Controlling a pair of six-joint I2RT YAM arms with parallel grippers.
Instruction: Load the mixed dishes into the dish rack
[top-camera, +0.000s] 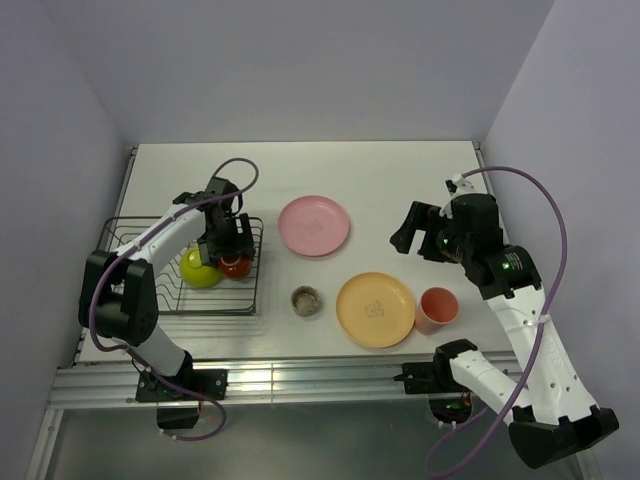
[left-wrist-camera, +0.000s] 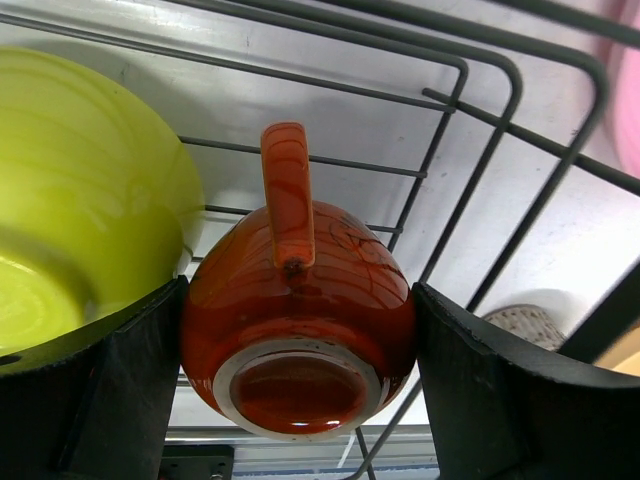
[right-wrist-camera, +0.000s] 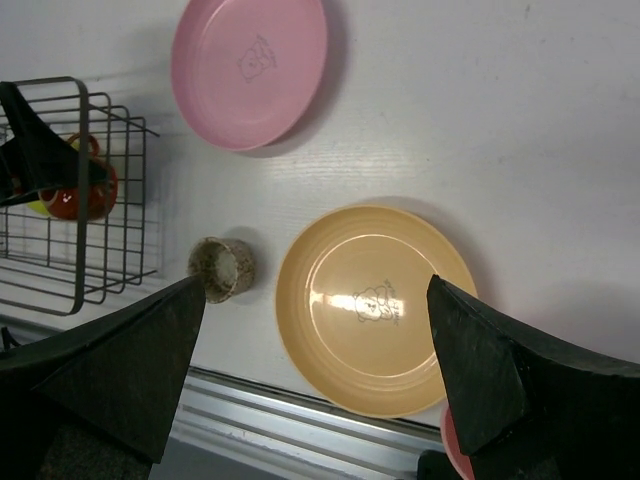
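Here's the white table (top-camera: 400, 170), biggest thing in shot, and at its 9 o'clock side sits the dish rack (top-camera: 258, 285), dark wire with low sides. The left arm (top-camera: 150, 240) curls over that rack. The right arm (top-camera: 520, 300) reaches in from 4 o'clock and hangs over the table. Right gripper (top-camera: 408, 238) first: on its wrist camera the two black fingers (right-wrist-camera: 110, 370) stand spread far apart with nothing between them. Empty, folks.

Plates now. The pink plate (top-camera: 314, 225) lies flat near the table's middle, at 3 o'clock of the rack and apart from it. The yellow-orange plate (top-camera: 375, 309) lies flat at 5 o'clock of the pink one, the two not touching. Neither is in the rack.

Down in size: the lime-green bowl (top-camera: 200, 270) is inside the rack, in its near half. Right at its 3 o'clock is the small red-orange bowl (top-camera: 236, 266), and the left gripper (top-camera: 228, 255) has it! The wrist view shows both fingers (left-wrist-camera: 100, 400) pressed against the bowl's sides, foot ring facing the camera, handle pointing to 12 o'clock, rack wires behind. Whether it rests on those wires or hangs above them, I can't tell.

Cups last. The salmon-pink cup (top-camera: 437, 308) stands upright on the table, just beside the yellow-orange plate's rim at 3 o'clock. The tiny beige-grey cup (top-camera: 306, 301) stands upright between rack and yellow-orange plate, outside the rack.
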